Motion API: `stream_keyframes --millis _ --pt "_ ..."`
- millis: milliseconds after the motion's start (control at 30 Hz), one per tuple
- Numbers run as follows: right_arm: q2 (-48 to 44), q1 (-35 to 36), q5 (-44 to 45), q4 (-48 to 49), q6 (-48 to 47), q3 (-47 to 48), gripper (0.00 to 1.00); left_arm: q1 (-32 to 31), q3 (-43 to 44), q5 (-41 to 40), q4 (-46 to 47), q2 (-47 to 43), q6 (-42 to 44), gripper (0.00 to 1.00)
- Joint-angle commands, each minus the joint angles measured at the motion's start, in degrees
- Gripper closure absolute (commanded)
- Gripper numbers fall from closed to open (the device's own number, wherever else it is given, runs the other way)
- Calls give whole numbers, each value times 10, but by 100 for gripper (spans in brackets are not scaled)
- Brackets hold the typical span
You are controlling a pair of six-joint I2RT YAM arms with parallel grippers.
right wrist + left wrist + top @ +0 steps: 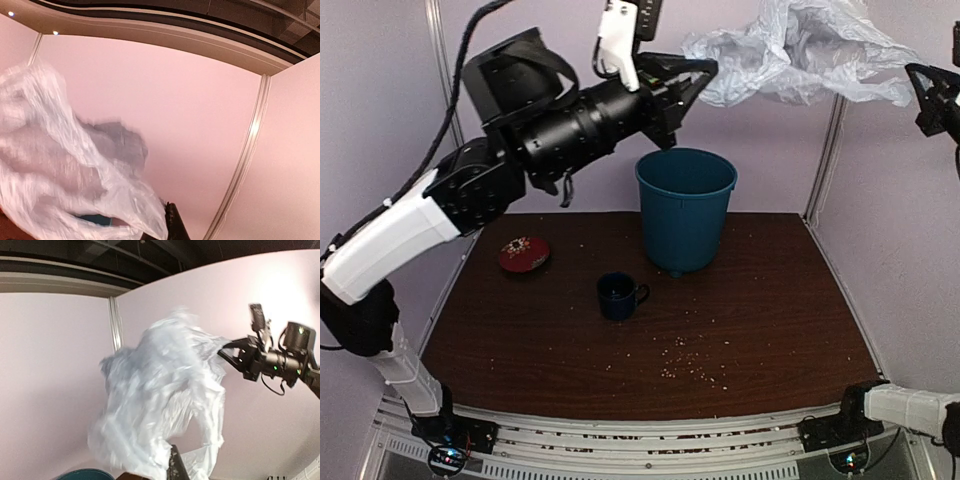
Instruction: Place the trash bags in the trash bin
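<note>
We see the pale blue-grey trash bag (800, 50) stretched high in the air, above and to the right of the teal trash bin (685, 205), which stands near the far edge of the worktop (770, 300). The left gripper (705, 72) pinches the bag's left end, jaws closed on it. The right gripper (917, 82) clamps its right end. A dark blue mug (618, 297) sits just in front of the bin.

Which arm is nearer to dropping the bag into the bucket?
Left, probably. The left gripper pinches the bag almost straight above the bucket. The right gripper holds the other end far off to the side, past the bucket.
</note>
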Motion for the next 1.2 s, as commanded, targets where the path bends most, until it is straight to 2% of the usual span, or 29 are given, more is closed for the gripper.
stream_keyframes --millis 0,33,67,100,167,200,267,333,400,500,633,767,833,900,967,1033,1100,1167 --pt "-73 0 -13 -13 -66 -308 100 6 -220 1 8 -5 -1 100" --pt "-89 0 -12 -51 -156 -416 100 6 -282 21 -11 7 -15 100" --pt "-100 3 2 -105 -236 -459 100 2 -349 54 -23 19 -30 100" --pt "-115 14 52 -137 -287 -544 100 -11 -412 84 -26 25 -39 100" --pt "-170 34 171 -149 -365 -640 100 -58 -516 44 -6 13 -62 100" --pt "-206 36 196 -154 -392 -665 100 -82 -549 23 6 -3 -71 100" --pt "-284 35 176 -184 -417 -663 100 -102 -573 21 13 -33 -91 100" --pt "-331 36 103 -229 -420 -626 100 -104 -571 16 18 -57 -102 100" --pt "-342 36 40 -263 -408 -586 100 -104 -565 -2 27 -72 -99 100" --pt "-304 36 -8 -263 -351 -540 100 -103 -540 -38 38 -74 -89 100" --pt "-217 35 -60 -236 -271 -489 100 -85 -446 -39 25 -50 -79 100" --pt "-98 36 -17 -154 -154 -425 100 -31 -302 -6 -22 -1 -90 100" --pt "-27 36 57 -127 -96 -348 100 -1 -198 12 -64 46 -92 100" --pt "43 35 105 -140 -66 -238 100 16 -54 27 -117 94 -79 100" --pt "88 36 81 -181 -63 -114 100 16 115 51 -158 138 -46 100" --pt "92 36 55 -167 -46 -20 100 7 216 67 -171 158 -30 100" --pt "77 36 27 -154 -42 49 100 -8 241 56 -141 141 -3 100" --pt "62 35 -8 -169 -59 96 100 -32 181 39 -92 93 38 100"
